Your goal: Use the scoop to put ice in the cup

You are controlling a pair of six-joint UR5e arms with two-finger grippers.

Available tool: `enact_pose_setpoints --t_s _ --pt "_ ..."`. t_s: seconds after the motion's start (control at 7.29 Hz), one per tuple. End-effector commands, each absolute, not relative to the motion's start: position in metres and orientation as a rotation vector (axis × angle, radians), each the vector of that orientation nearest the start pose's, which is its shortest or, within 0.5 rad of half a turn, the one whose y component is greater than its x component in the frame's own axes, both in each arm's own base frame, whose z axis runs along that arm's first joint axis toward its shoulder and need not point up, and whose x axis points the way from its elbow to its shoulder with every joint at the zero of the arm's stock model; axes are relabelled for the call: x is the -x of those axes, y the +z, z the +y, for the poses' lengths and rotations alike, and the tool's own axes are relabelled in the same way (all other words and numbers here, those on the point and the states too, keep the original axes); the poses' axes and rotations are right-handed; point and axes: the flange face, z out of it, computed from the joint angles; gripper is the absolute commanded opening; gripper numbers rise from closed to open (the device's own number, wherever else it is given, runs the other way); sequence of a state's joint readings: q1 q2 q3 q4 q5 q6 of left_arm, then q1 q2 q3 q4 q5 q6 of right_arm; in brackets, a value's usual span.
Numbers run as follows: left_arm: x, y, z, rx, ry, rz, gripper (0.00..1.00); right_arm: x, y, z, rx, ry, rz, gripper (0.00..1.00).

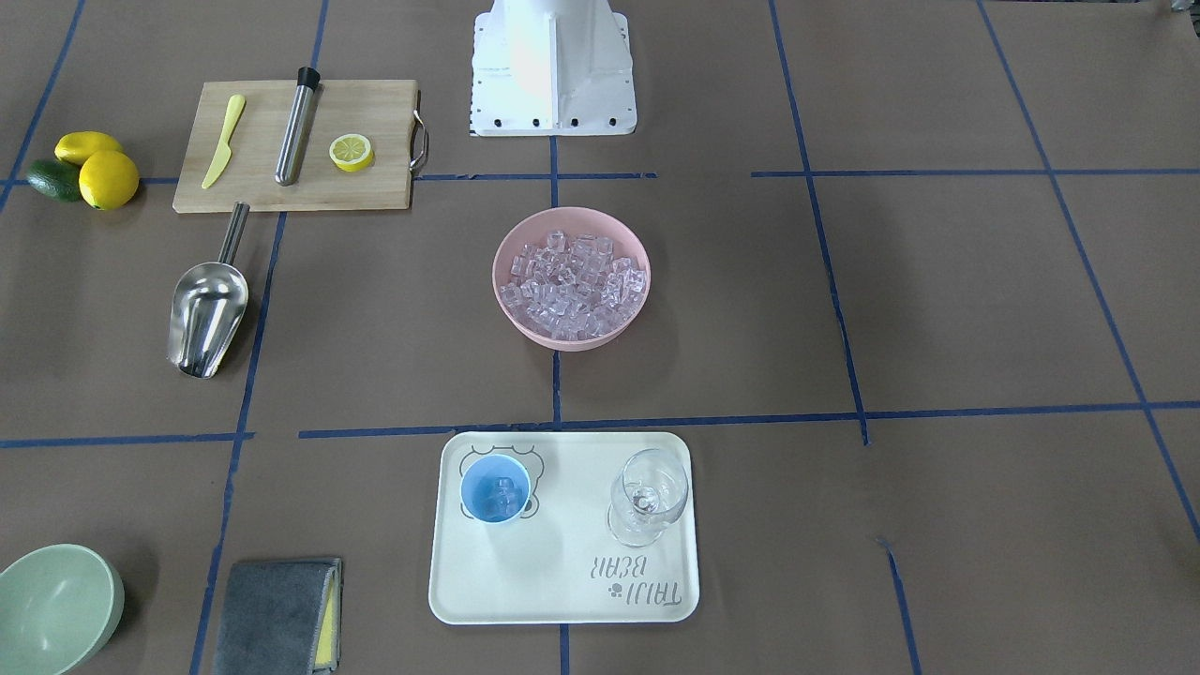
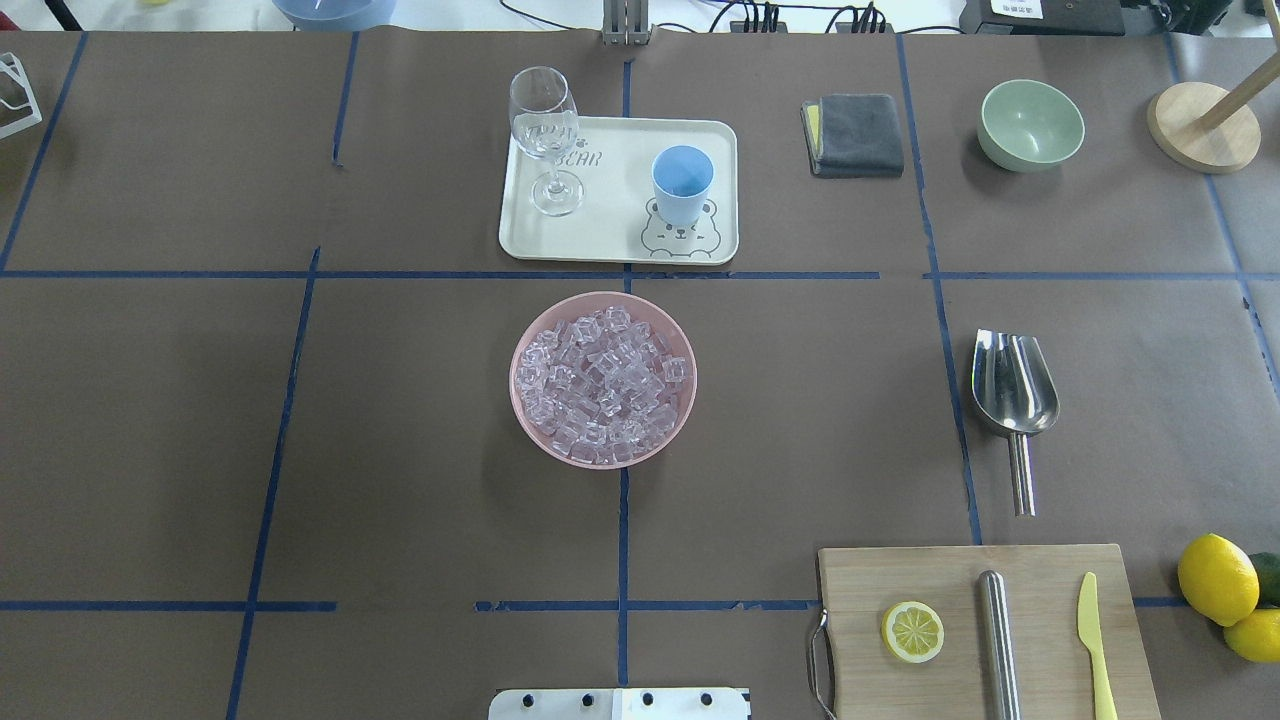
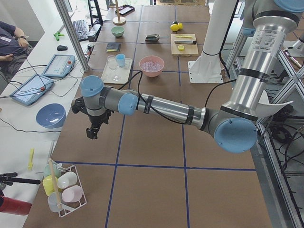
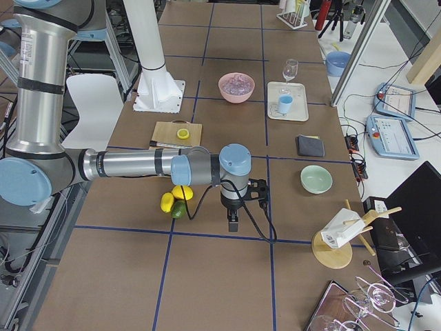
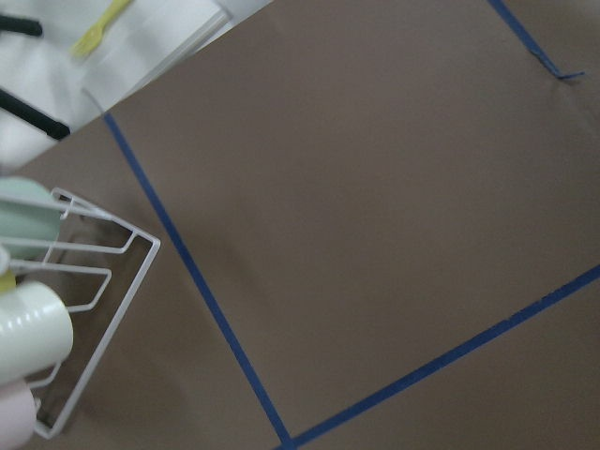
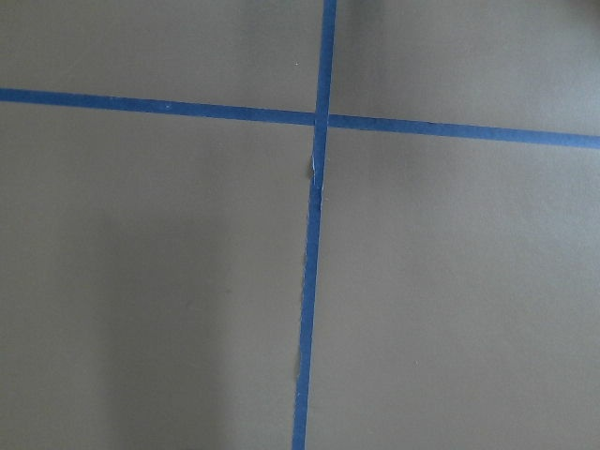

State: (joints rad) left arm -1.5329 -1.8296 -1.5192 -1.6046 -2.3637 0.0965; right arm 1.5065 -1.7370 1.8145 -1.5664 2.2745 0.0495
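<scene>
The ice (image 1: 574, 281) fills a pink bowl (image 2: 522, 400) at the table's middle. The light-blue cup (image 1: 495, 488) stands on a cream tray (image 1: 562, 591) and holds a few cubes. The steel scoop (image 2: 1014, 390) lies empty on the table on my right side, next to the cutting board, with no gripper near it. My left gripper (image 3: 91, 133) hangs over bare table far off to my left. My right gripper (image 4: 233, 222) hangs over bare table far off to my right, near the lemons. Both show only in the side views, and both are open.
A clear wine glass (image 1: 647, 497) shares the tray. A wooden board (image 2: 985, 630) holds a lemon slice, a steel cylinder and a yellow knife. Lemons (image 2: 1220, 580), a green bowl (image 2: 1031, 124), a grey cloth (image 2: 858, 134) and a wire rack (image 3: 66, 190) lie around.
</scene>
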Motion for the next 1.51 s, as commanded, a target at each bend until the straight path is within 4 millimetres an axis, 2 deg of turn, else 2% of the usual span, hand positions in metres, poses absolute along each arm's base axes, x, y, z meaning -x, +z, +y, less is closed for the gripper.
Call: enact_pose_setpoints --t_s 0.0,0.27,0.41,0.69,0.82,1.1,1.37 --pt "0.049 0.584 -0.570 -0.116 0.048 0.870 1.00 -0.041 0.619 -0.431 -0.034 -0.039 -0.707 1.00" --pt "0.050 0.596 -0.559 -0.103 0.042 0.859 1.00 -0.041 0.617 -0.432 -0.036 -0.039 -0.706 1.00" --pt "0.050 0.596 -0.559 -0.104 0.044 0.855 1.00 -0.041 0.617 -0.432 -0.038 -0.039 -0.706 1.00" --pt "0.052 0.614 -0.533 -0.085 0.036 0.815 1.00 -0.041 0.616 -0.431 -0.050 -0.053 -0.704 1.00" --pt "0.055 0.615 -0.532 -0.085 0.032 0.778 1.00 -0.041 0.624 -0.431 -0.035 -0.046 -0.704 1.00" --pt "0.056 0.627 -0.514 -0.065 0.024 0.776 1.00 -0.042 0.627 -0.431 -0.029 -0.038 -0.702 1.00" --pt "0.055 0.622 -0.515 -0.074 0.030 0.776 1.00 -0.041 0.627 -0.431 -0.026 -0.039 -0.705 1.00"
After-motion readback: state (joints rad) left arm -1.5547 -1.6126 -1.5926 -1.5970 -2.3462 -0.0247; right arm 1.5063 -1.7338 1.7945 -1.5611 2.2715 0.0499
